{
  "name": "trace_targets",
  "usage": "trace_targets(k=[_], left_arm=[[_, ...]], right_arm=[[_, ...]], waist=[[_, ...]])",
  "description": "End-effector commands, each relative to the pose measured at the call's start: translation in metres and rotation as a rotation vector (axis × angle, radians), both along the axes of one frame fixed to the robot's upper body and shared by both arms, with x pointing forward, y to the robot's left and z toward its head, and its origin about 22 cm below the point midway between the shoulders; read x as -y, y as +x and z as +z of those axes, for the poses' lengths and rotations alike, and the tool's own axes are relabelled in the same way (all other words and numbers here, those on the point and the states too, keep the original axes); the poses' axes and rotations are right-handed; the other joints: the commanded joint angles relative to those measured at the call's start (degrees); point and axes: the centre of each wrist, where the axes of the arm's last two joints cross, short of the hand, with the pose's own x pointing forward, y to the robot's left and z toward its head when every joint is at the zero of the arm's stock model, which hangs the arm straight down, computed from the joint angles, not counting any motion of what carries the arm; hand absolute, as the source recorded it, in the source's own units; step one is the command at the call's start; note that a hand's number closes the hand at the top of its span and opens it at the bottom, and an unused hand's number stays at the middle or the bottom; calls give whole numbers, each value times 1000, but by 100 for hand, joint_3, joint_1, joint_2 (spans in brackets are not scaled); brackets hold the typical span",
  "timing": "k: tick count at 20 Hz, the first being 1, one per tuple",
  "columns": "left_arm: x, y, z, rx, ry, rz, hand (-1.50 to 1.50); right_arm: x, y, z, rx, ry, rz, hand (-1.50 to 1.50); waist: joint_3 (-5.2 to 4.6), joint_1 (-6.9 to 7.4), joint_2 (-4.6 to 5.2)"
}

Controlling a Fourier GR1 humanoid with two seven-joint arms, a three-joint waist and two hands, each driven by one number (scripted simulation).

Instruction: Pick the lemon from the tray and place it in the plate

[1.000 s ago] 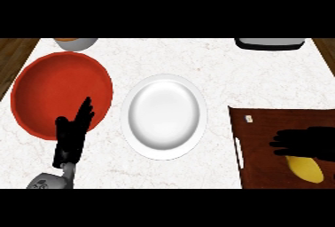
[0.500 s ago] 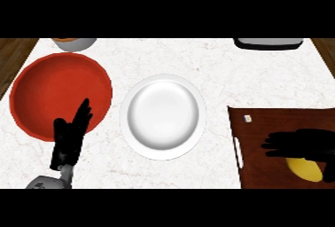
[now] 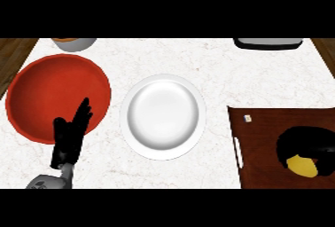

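Leftmost, the left hand [image 3: 71, 133] rests open, fingers straight and pointing up over the lower edge of a red plate [image 3: 46, 84] on the marble counter [image 3: 216, 62]. Beside it, at centre, lies the white plate [image 3: 163, 116]. At the right, on the brown tray [image 3: 268, 119], the right hand [image 3: 307, 142] curls round the yellow lemon [image 3: 304, 166], which shows beneath its fingers near the lower edge.

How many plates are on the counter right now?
2. A white plate sits in the middle of the counter, and a larger red plate lies to its left, partly behind the left hand. Nothing suggests another is hidden.
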Motion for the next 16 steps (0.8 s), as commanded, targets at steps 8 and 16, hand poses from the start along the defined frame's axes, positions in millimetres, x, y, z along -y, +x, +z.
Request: trace_targets(k=[8, 16], left_arm=[[3, -7, -9, -8, -9, 33, 0], [1, -7, -10, -40, 13, 12, 0]], right_arm=[[13, 9, 25, 201, 315, -13, 150], [-221, 10, -29, 189, 490, -494, 150]], waist=[[1, -75, -24], [-55, -78, -160]])
